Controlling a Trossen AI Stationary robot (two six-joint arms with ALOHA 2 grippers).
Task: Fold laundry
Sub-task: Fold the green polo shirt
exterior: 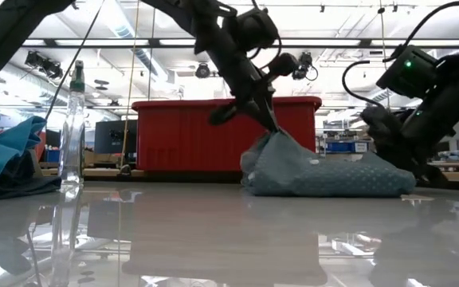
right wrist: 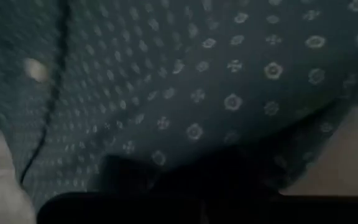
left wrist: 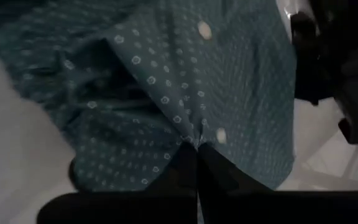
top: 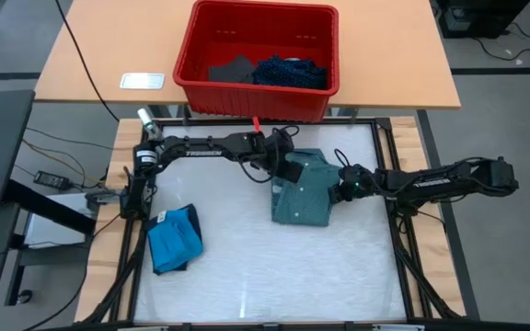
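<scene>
On the left of the worktop (top: 247,276) we see the bright blue garment (top: 174,238) lying folded. Near the middle lies the grey-green shirt (top: 304,198); the left pincer (top: 288,172) is clamped tight on its upper left edge, lifting a peak of cloth. To the right, the right pincer (top: 342,189) is closed on the shirt's right edge. Behind, the red bin (top: 256,57) holds dark garments.

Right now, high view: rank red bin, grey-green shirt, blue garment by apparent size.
1. red bin
2. grey-green shirt, pinched by both the left gripper and the right gripper
3. blue garment
</scene>
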